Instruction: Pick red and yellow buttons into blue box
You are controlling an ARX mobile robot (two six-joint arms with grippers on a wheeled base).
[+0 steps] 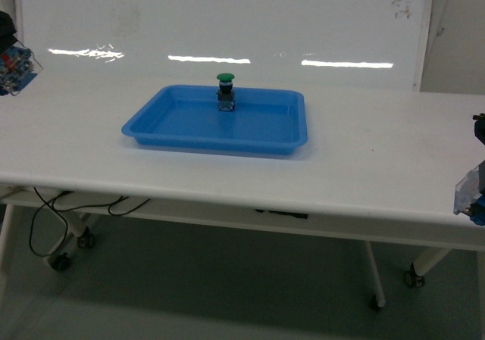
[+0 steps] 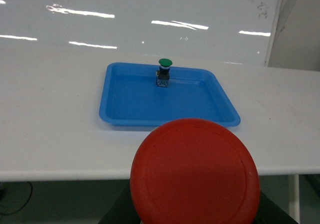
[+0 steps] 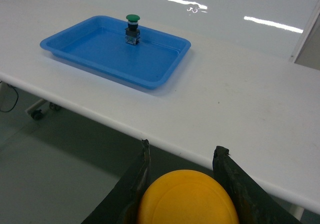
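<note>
The red button's cap [image 2: 195, 171] fills the bottom of the left wrist view, held in my left gripper [image 1: 10, 61], which is shut on it up in front of the table's front edge. Only dark slivers of that gripper's fingers [image 2: 119, 213] show beside the cap. The yellow button's cap [image 3: 187, 200] sits between the two black fingers of my right gripper [image 3: 182, 151], which is shut on it just off the table's front right edge. Its clear contact block [image 1: 470, 192] shows at the head view's right edge. The blue box is the shallow tray on the table.
A shallow blue tray [image 1: 189, 132] lies mid-table with a green-capped button [image 1: 225, 92] standing upright near its far rim. The white table [image 1: 379, 158] backs onto a white board. Cables and castor legs [image 1: 64, 257] are under the table.
</note>
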